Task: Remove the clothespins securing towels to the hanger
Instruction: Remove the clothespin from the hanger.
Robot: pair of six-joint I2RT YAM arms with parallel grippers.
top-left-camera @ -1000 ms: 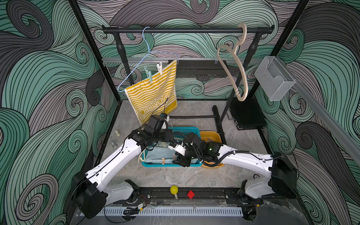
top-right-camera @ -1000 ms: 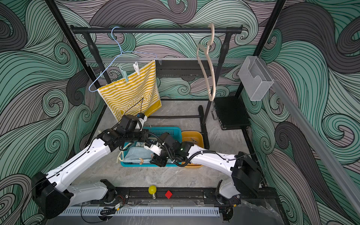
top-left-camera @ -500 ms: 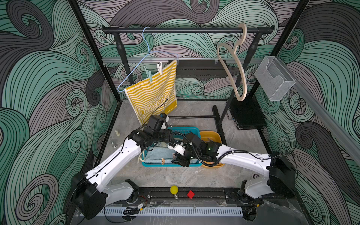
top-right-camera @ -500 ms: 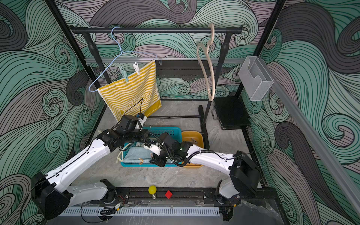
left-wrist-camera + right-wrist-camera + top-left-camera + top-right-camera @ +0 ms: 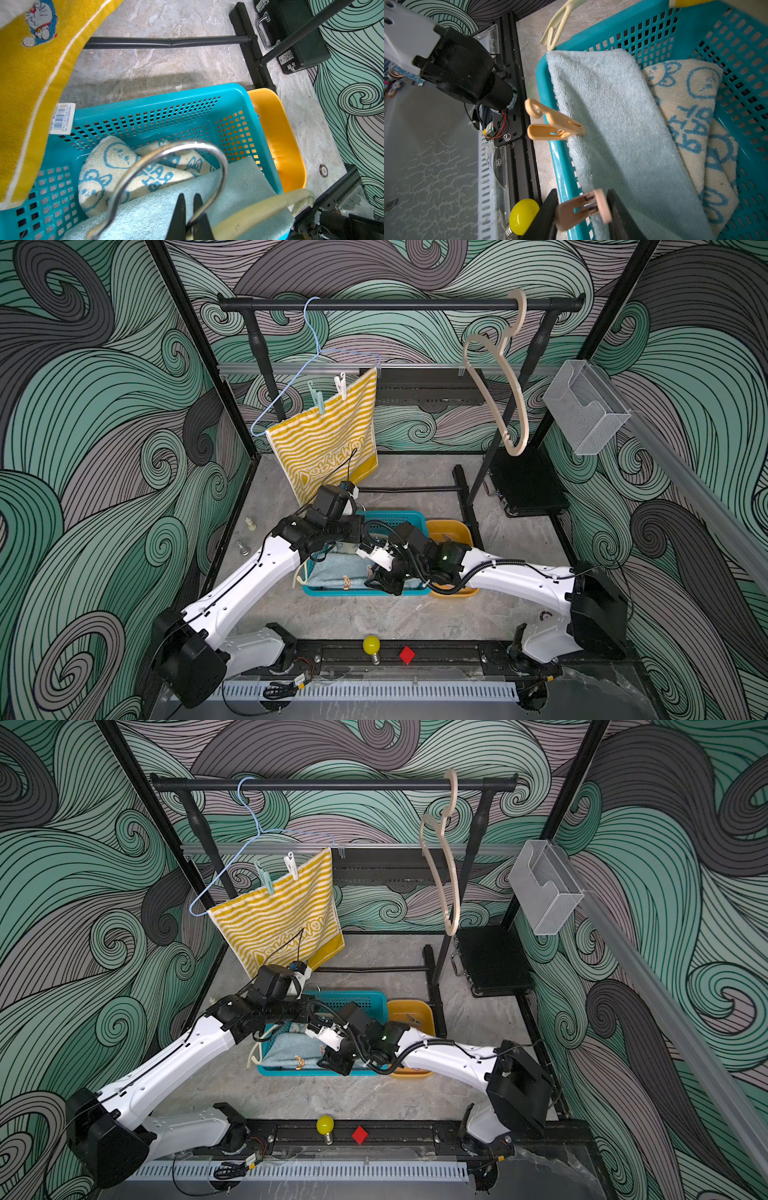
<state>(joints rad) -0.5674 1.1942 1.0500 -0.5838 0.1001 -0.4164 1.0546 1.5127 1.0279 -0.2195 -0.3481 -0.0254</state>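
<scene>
The right jaws pinch a pink clothespin (image 5: 581, 209) clipped on the light-blue towel (image 5: 612, 124) at the rim of the teal basket (image 5: 556, 158), near an orange clothespin (image 5: 556, 126). The left jaws press together on a hanger's metal hook (image 5: 187, 144).

Three towels are showing: a yellow towel (image 5: 328, 448) is hanging at upper centre of a top view, while a blue towel (image 5: 612, 124) and a bunny towel (image 5: 691, 108) are lying in the one basket (image 5: 399, 515). Four pegs are showing: a teal peg (image 5: 318, 400) and a white peg (image 5: 341, 386) are sitting on the yellow towel, and an orange peg (image 5: 554, 124) and a pink peg (image 5: 581, 209) are sitting at the blue towel. Three hangers are showing: a wire hanger (image 5: 291, 385) and a tan hanger (image 5: 513, 398) are hanging on the one rail (image 5: 415, 304), and a cream hanger (image 5: 560, 22) is resting at the basket. One bin (image 5: 451, 527), one bulb (image 5: 371, 644), one cube (image 5: 407, 654), one case (image 5: 528, 485), one clear box (image 5: 582, 406) and two small pieces, a pale piece (image 5: 249, 523) and a grey piece (image 5: 242, 547), are sitting around. Two arms, the left arm (image 5: 245, 585) and the right arm (image 5: 523, 578), are reaching in from the lower edge.
</scene>
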